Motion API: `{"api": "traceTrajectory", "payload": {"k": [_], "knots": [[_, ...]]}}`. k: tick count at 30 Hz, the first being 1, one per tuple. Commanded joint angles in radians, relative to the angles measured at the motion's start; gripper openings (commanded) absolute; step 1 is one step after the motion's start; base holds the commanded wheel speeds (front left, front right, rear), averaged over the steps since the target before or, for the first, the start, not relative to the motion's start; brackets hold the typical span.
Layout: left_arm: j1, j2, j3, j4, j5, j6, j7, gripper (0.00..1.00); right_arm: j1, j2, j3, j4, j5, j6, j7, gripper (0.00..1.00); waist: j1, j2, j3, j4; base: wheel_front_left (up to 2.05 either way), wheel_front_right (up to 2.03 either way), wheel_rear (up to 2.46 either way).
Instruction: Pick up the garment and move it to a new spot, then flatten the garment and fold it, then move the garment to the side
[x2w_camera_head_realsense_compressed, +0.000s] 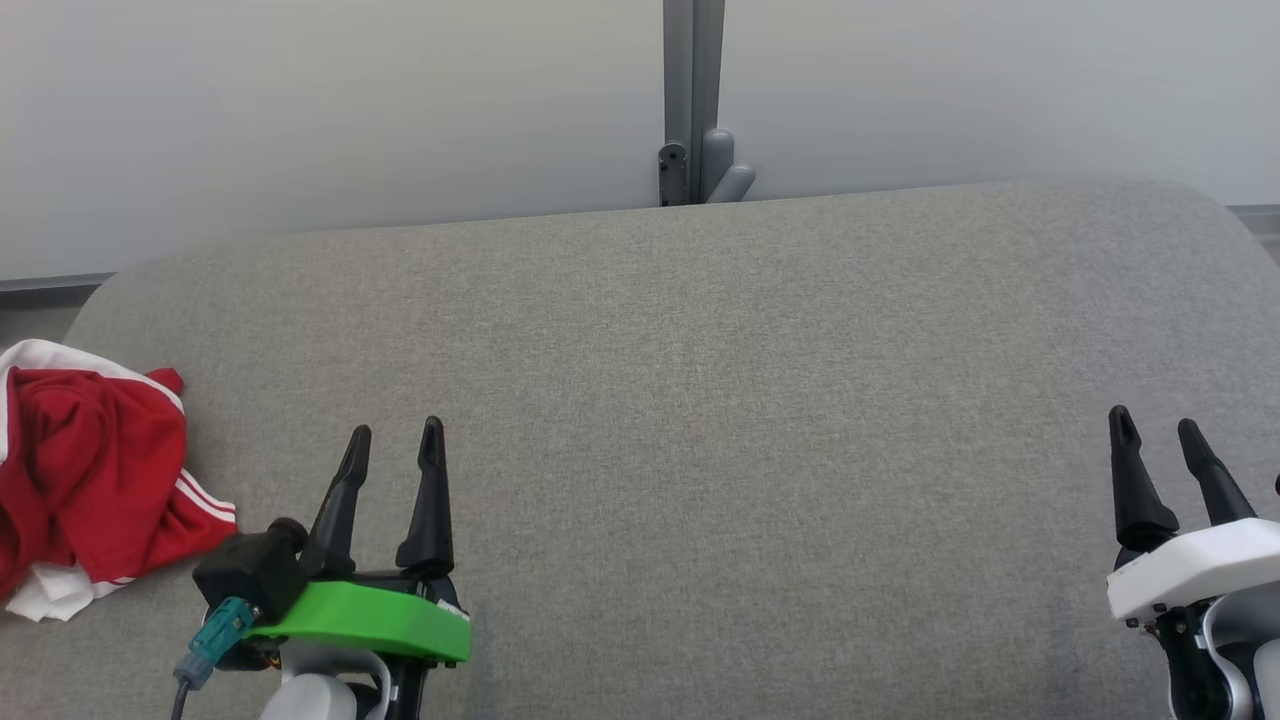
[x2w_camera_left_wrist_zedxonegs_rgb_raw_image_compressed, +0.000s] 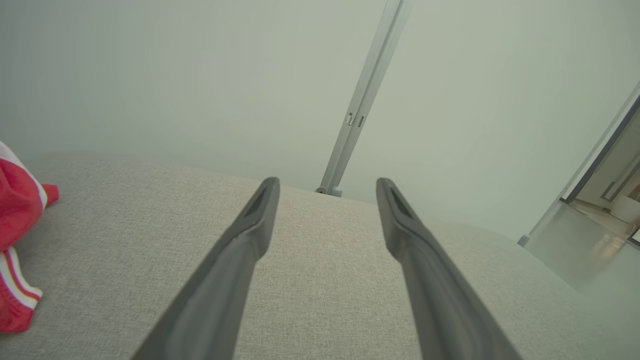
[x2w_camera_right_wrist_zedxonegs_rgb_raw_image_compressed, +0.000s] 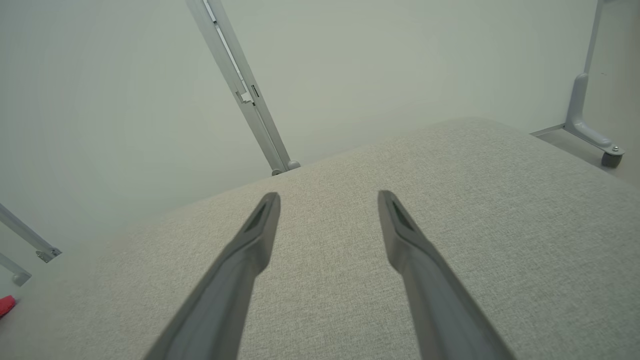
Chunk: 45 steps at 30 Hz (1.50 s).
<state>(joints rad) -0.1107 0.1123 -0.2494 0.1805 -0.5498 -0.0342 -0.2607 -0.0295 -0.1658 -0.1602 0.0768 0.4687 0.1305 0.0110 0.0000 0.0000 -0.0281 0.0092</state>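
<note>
A crumpled red garment (x2w_camera_head_realsense_compressed: 90, 480) with white stripes and white trim lies bunched at the far left of the grey fabric surface (x2w_camera_head_realsense_compressed: 700, 400). Part of the garment (x2w_camera_left_wrist_zedxonegs_rgb_raw_image_compressed: 15, 245) also shows at the left edge of the left wrist view, and a small red scrap of the garment (x2w_camera_right_wrist_zedxonegs_rgb_raw_image_compressed: 6, 305) at the lower left of the right wrist view. My left gripper (x2w_camera_head_realsense_compressed: 395, 440) hovers open a little to the right of the heap, nothing between its fingers (x2w_camera_left_wrist_zedxonegs_rgb_raw_image_compressed: 250, 235). Far off at the lower right, my right gripper (x2w_camera_head_realsense_compressed: 1155, 430) stands open and empty, its fingers (x2w_camera_right_wrist_zedxonegs_rgb_raw_image_compressed: 255, 240) over bare fabric.
The grey padded surface has rounded far corners and ends at a pale wall. A grey metal post (x2w_camera_head_realsense_compressed: 692, 100) with a bracket stands behind the far edge at centre. Another metal foot (x2w_camera_right_wrist_zedxonegs_rgb_raw_image_compressed: 590, 135) stands off the right side, and a doorway (x2w_camera_left_wrist_zedxonegs_rgb_raw_image_compressed: 605, 200) opens at the right.
</note>
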Motion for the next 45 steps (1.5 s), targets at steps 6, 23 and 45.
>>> {"api": "traceTrajectory", "payload": {"k": [6, 23, 45], "knots": [[0.013, 0.014, 0.014, -0.006, 0.071, 0.012, 0.001, 1.00, 0.007, -0.012, 0.032, 0.001, -0.059, 0.000, -0.043, 1.00, 0.0000, 0.0000, -0.002, 0.003, 0.00, 0.00, 0.00], [0.037, 0.029, 0.023, -0.012, 0.206, 0.012, 0.031, 1.00, 0.032, -0.006, 0.098, 0.023, -0.154, 0.000, -0.134, 1.00, 0.0000, 0.0000, -0.008, 0.009, 0.00, 0.00, 0.00], [0.061, 0.024, 0.059, -0.012, 0.283, 0.022, 0.134, 1.00, 0.053, 0.007, 0.152, 0.033, -0.234, 0.000, -0.204, 1.00, 0.0000, 0.0000, -0.015, 0.015, 0.00, 0.00, 0.00]]}}
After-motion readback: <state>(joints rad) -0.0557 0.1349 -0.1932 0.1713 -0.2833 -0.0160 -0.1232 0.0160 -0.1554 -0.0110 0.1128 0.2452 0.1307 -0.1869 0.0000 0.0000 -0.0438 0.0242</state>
